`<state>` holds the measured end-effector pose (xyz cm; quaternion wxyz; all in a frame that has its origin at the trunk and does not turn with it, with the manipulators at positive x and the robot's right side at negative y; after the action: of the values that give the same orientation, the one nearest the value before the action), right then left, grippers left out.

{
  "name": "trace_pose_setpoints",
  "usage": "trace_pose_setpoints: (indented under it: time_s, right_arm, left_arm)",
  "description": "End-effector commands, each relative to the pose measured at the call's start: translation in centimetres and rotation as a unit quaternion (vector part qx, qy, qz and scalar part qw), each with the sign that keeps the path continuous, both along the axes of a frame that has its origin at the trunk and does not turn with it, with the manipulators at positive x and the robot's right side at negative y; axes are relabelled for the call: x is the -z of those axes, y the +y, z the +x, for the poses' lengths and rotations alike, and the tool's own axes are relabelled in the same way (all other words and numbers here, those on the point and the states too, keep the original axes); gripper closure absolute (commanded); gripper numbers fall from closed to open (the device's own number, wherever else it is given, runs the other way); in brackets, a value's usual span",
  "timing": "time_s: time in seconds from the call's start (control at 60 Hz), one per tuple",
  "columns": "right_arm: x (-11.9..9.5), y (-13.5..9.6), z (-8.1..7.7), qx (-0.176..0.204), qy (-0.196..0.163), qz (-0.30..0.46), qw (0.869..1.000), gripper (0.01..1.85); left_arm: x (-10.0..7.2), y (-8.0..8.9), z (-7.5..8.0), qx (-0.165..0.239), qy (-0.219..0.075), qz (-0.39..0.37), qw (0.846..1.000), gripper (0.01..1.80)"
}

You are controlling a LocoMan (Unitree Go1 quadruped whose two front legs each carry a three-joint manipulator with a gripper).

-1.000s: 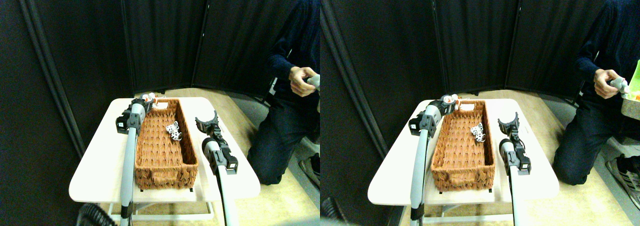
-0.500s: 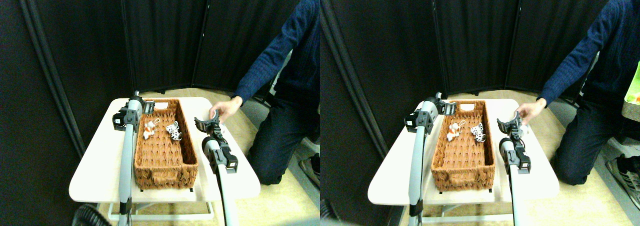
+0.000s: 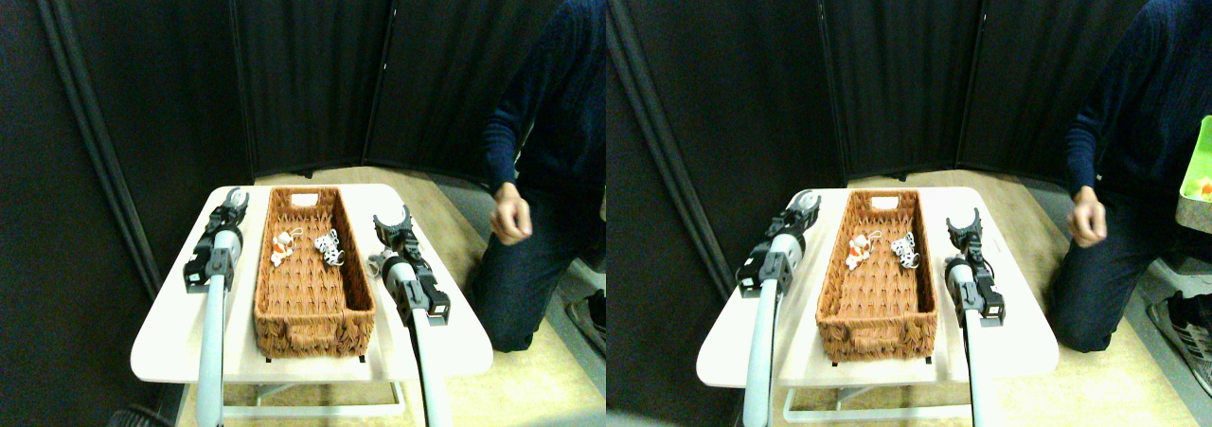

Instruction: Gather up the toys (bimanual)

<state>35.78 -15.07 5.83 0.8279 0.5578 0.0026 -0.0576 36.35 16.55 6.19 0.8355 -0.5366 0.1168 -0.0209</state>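
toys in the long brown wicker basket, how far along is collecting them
Two are in the long brown wicker basket: an orange-and-white plush toy and a white plush toy with black spots. Neither the left gripper nor the right gripper holds anything. A small grey toy beside the right manipulator looks left to collect.

Two small plush toys lie inside the long brown woven wicker basket [image 3: 308, 299], both in its far half. The orange-and-white tiger-striped plush animal [image 3: 280, 248] rests on the basket's woven floor against the left wall, tilted, with a thin pale loop trailing from it toward the middle. The white plush animal with black spots [image 3: 329, 247] lies just beside it to the right, close to the basket's right wall. The two toys sit near each other but apart.
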Motion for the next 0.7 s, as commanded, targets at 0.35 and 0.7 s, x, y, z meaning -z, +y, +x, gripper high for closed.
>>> trace_pose_setpoints:
  time_s: [0.35, 0.7]
  right_arm:
    - [1.4, -1.3, 0.1, -0.037, 0.021, 0.089, 0.995, 1.25]
    - [4.7, -1.4, -0.2, -0.092, 0.097, 0.142, 0.981, 1.27]
  left_arm:
    - [3.6, 3.1, -0.3, -0.063, -0.024, 0.008, 0.998, 1.74]
    - [5.0, 3.0, -1.1, -0.085, -0.024, 0.015, 0.996, 1.76]
